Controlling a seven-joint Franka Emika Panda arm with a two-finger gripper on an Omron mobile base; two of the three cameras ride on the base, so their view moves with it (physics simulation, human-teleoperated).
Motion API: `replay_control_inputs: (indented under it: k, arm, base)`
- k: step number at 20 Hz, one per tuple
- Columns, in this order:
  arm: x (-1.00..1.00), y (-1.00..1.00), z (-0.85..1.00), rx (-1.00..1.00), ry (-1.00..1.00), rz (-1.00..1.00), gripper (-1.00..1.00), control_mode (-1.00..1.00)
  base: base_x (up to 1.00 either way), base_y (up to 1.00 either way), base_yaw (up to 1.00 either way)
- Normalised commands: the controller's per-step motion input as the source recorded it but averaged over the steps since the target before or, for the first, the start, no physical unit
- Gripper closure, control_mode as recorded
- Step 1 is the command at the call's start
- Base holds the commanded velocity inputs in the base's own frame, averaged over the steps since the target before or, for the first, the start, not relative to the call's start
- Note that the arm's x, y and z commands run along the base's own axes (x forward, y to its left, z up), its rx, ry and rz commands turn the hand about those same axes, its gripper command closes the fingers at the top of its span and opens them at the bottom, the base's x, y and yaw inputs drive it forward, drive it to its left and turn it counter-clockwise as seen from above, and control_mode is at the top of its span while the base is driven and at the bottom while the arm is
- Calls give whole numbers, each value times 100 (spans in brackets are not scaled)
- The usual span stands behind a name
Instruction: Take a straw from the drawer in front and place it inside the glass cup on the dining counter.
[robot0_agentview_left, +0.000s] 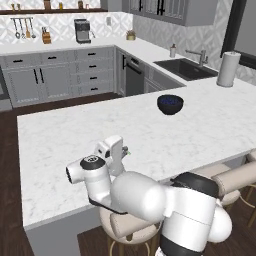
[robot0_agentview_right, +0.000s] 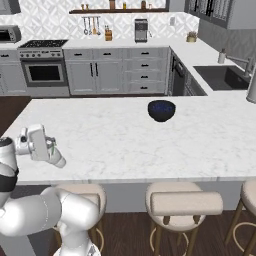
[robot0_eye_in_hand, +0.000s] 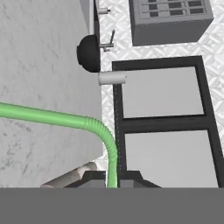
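My gripper (robot0_eye_in_hand: 112, 183) is shut on the light-green straw (robot0_eye_in_hand: 52, 117). The straw rises from between the dark fingertips (robot0_eye_in_hand: 94, 178), bends and runs off to the left. The hand hovers low over the near left part of the white marble dining counter (robot0_agentview_left: 150, 135), close to its front edge. At the gripper (robot0_agentview_left: 123, 151) and again at the gripper (robot0_agentview_right: 51, 146), only a small green tip of the straw (robot0_agentview_right: 51, 145) shows. A whitish rounded shape (robot0_agentview_right: 59, 161) sits just under the hand; I cannot tell if it is the glass cup. The drawer is out of view.
A dark blue bowl (robot0_agentview_left: 170, 104) stands mid-counter, and a paper towel roll (robot0_agentview_left: 228, 69) stands at the far right by the sink (robot0_agentview_left: 185, 67). Padded stools (robot0_agentview_right: 186, 202) line the counter's near side. Grey cabinets and a stove (robot0_agentview_right: 42, 67) run along the back wall.
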Motion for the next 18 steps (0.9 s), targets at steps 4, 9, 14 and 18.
replay_control_inputs:
  k: [4, 9, 14, 18]
  arm:
    - [0, -24, 0, -1, -2, -11, 100, -100]
    - [0, -26, 4, -4, 0, -12, 100, -100]
    - [0, -11, 6, -3, 0, -9, 100, -100]
    - [0, -5, 4, -4, 0, -9, 100, -100]
  base:
    - [0, 0, 0]
    - [0, 0, 0]
    - [0, 0, 0]
    - [0, 0, 0]
